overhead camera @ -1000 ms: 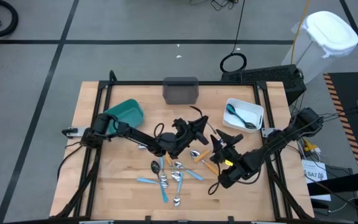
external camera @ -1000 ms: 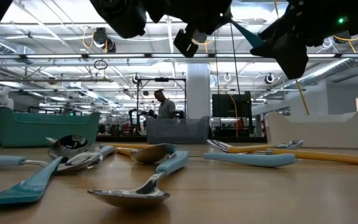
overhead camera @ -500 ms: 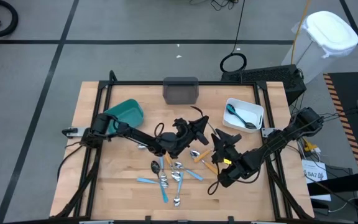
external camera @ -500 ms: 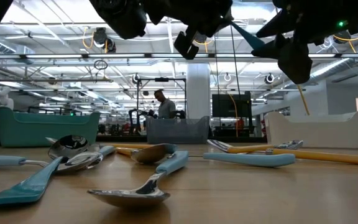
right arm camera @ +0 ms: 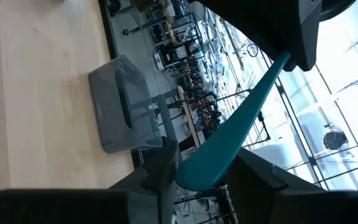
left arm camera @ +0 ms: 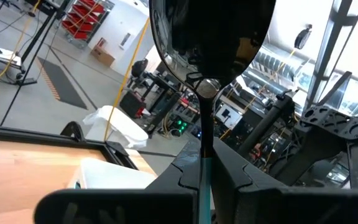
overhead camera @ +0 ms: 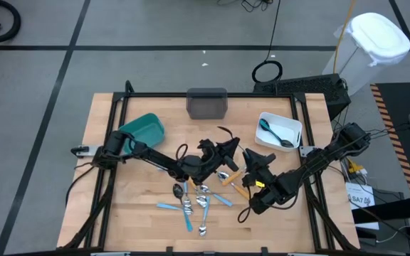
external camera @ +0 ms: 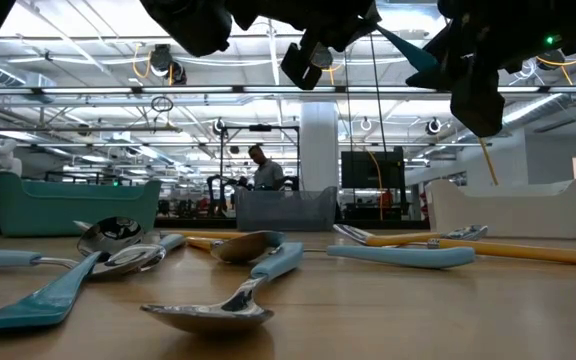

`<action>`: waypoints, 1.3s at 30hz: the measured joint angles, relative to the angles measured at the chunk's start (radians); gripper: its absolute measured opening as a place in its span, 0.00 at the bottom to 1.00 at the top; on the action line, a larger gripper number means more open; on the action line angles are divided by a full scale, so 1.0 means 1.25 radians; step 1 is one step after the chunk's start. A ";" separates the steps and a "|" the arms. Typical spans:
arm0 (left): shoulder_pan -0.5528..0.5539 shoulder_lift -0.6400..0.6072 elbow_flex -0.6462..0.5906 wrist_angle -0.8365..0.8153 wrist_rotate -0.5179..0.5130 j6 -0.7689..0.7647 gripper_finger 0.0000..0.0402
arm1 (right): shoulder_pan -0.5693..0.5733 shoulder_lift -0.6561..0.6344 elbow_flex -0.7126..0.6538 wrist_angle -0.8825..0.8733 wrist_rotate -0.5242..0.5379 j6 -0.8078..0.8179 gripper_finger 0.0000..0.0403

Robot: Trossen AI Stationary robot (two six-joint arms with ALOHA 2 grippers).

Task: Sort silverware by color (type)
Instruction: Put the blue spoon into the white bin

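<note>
High view shows the wooden table [overhead camera: 119, 206] with the silverware [overhead camera: 194, 203] scattered near its front centre, and teal bin [overhead camera: 144, 128], grey bin [overhead camera: 206, 104] and white bin [overhead camera: 280, 131] behind. Left gripper [overhead camera: 226, 148] is clamped on a black-headed spoon [left arm camera: 207, 56], plain in its wrist view. Right gripper [overhead camera: 256, 161] has narrowed around that spoon's teal handle [right arm camera: 238, 130]; whether it grips, I cannot tell.
</note>
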 joint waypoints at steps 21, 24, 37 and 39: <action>-0.006 -0.003 0.001 -0.055 0.008 0.055 0.14 | 0.010 0.000 -0.001 -0.002 -0.001 0.038 0.01; -0.012 0.000 0.000 -0.105 0.030 0.091 0.24 | 0.018 0.000 -0.001 -0.002 0.000 0.047 0.00; -0.056 -0.001 0.000 -0.295 0.030 0.235 0.37 | 0.039 -0.017 0.000 -0.003 -0.004 0.106 0.00; -0.058 0.001 -0.002 -0.338 0.017 0.254 0.37 | 0.047 -0.036 0.001 -0.003 -0.007 0.120 0.00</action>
